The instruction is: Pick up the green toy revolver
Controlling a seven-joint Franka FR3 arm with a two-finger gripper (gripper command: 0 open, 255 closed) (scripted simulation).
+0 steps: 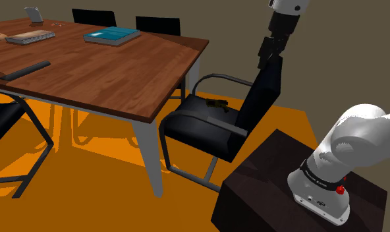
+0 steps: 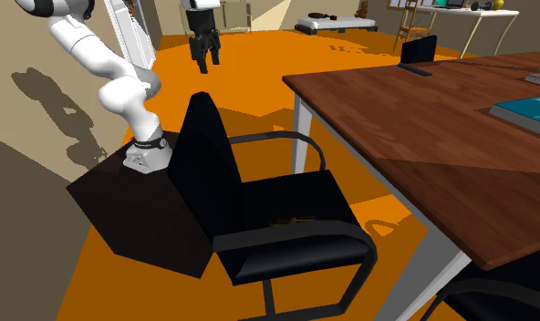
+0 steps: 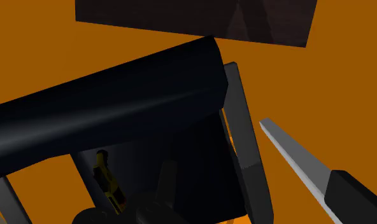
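The toy revolver [image 1: 214, 103] is a small dark, olive-yellow thing lying on the black seat of the office chair [image 1: 207, 128], towards the seat's far side in the shoulder view, by the armrest. In the wrist view the revolver [image 3: 109, 182] shows past the chair's backrest [image 3: 111, 108], low on the seat. It is faintly seen on the seat in the second exterior view as the revolver [image 2: 292, 219]. My gripper [image 1: 265, 64] hangs high above the top of the backrest, open and with nothing in it. From the other side, the gripper [image 2: 207, 67] is well above and behind the chair.
The chair's tall backrest [image 1: 263, 95] and grey armrests [image 1: 220, 77] stand between gripper and seat. A wooden table [image 1: 101, 69] with a teal book [image 1: 112, 35] borders the chair. The dark stand [image 1: 299, 198] is behind the chair. Orange floor lies all around.
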